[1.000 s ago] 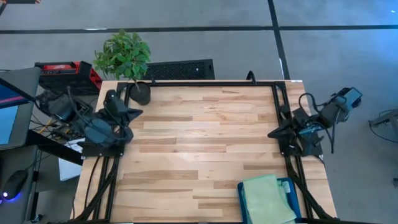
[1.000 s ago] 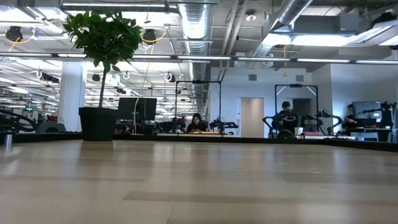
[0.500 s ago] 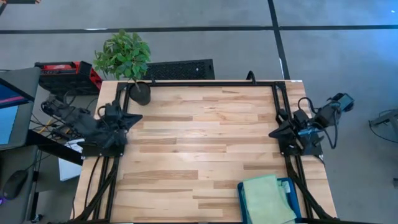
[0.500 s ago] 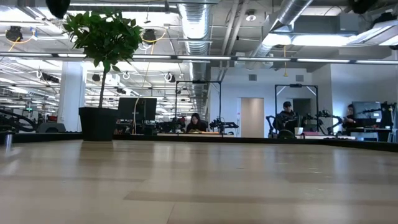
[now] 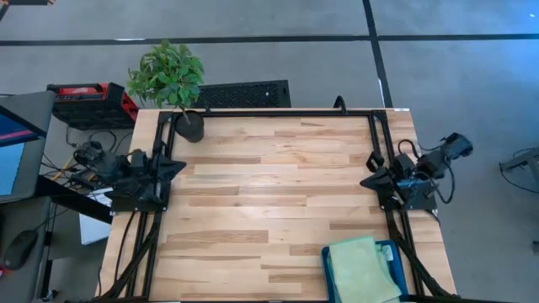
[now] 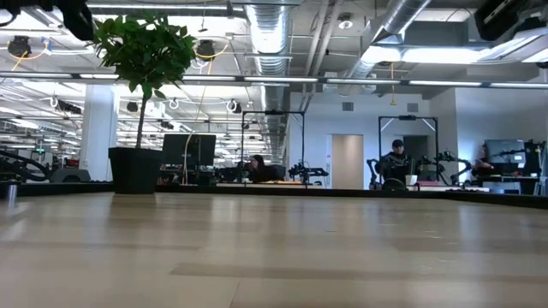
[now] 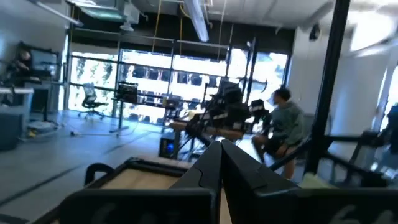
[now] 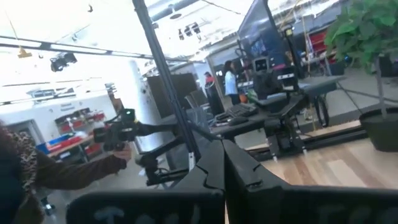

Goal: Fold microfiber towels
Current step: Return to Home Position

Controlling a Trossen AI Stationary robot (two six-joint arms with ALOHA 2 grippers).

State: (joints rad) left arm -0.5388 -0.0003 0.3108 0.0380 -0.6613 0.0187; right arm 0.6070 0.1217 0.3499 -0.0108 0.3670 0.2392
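Lowered at side edges: left gripper, right gripper, both pinched closed, empty. Wide tabletop between. Green towel over bin at right-side corner.

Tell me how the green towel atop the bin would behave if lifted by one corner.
The green towel lies soft and folded, so it would probably unfold and droop. It sits high, hiding most of the bin, so a sideways nudge might slide it off.
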